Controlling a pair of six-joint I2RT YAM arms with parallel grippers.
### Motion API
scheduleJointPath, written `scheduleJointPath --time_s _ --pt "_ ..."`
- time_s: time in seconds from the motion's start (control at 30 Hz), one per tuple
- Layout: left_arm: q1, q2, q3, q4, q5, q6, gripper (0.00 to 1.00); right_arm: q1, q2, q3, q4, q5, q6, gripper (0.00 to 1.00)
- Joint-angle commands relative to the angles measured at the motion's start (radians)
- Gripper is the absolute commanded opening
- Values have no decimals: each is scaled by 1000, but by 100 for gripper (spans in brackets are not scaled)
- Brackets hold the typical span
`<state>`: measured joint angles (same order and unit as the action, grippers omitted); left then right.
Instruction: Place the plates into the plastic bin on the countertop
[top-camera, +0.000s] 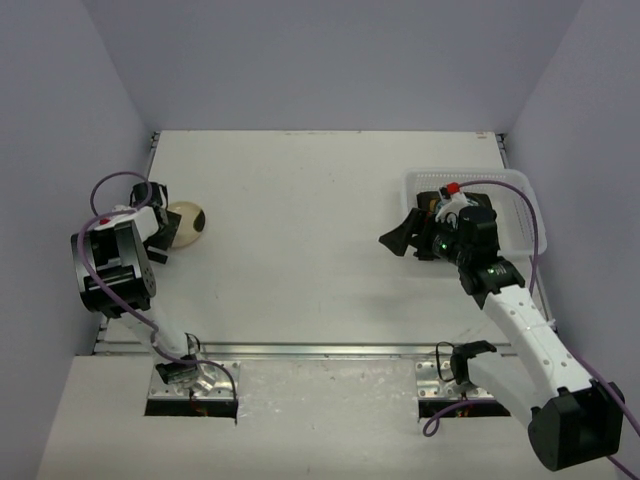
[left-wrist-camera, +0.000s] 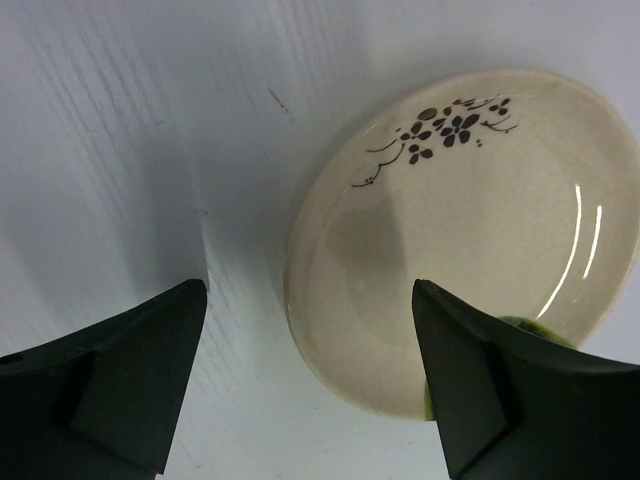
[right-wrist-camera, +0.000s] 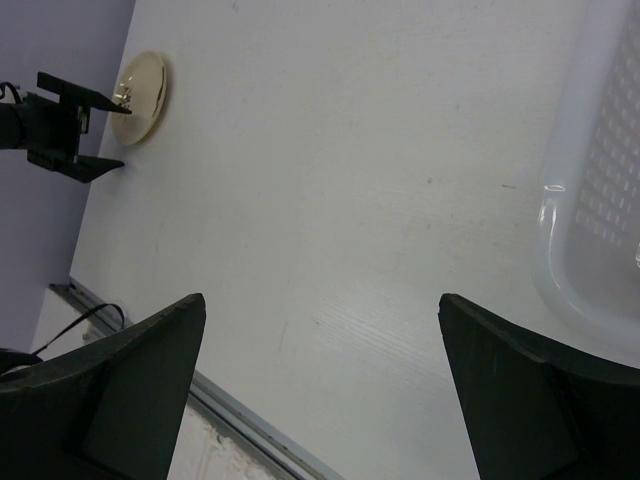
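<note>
Cream round plate (left-wrist-camera: 470, 230), glossy, dark blossom sprig near rim; lies face up on tabletop (top-camera: 300, 230), far left. Lime-green sliver (left-wrist-camera: 535, 328) shows on top near one edge. White translucent slotted plastic bin (top-camera: 500, 176) sits upright, right rear

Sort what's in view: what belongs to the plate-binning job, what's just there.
Job: cream round ceramic plate with dark flower print; white translucent slotted plastic bin; off-white countertop; left end effector, open at the plate; right end effector, open beside the bin.
Just there: pale lavender wall panels; purple cables; metal front strip.
</note>
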<state>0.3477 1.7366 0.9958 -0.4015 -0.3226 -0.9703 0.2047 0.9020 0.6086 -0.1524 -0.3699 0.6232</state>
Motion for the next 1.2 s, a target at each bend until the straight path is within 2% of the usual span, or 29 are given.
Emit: scheduleJointPath --time_s 0.0,0.07,0.13,0.2,0.27,0.33,0.47,0.6,0.77,0.83,0.93,1.07,1.17 --pt "8 31 20 -26 19 1 82 -8 -24 22 6 64 -37 99" --pt "9 54 24 -30 25 1 80 -12 -35 17 4 70 -41 99" --pt "8 78 33 -34 33 4 69 -14 -45 13 4 78 -43 99" --pt "9 91 37 -38 42 3 64 -17 -53 11 4 89 -45 99" --pt "8 104 38 -40 48 5 48 -22 -54 10 1 97 -46 99" --pt "10 107 37 -42 54 4 43 -28 -55 11 0 100 -46 99" --pt "8 102 23 -17 72 29 19 -41 -58 6 -1 102 -42 99" --pt "7 48 -26 85 164 109 2 -47 -57 5 -1 99 -37 99" --pt "-14 -107 -153 281 317 169 0 -51 -51 5 4 71 -33 99" --pt "-47 -180 -219 363 368 179 0 -53 -48 -1 31 11 -22 99" --pt "-160 -297 -279 451 416 202 0 -51 -31 -19 98 -157 12 99" --pt "-404 -363 -265 511 512 264 0 -51 57 -34 263 -379 93 99" --pt "-536 -374 -265 555 593 270 0 -43 166 10 228 -410 95 99"
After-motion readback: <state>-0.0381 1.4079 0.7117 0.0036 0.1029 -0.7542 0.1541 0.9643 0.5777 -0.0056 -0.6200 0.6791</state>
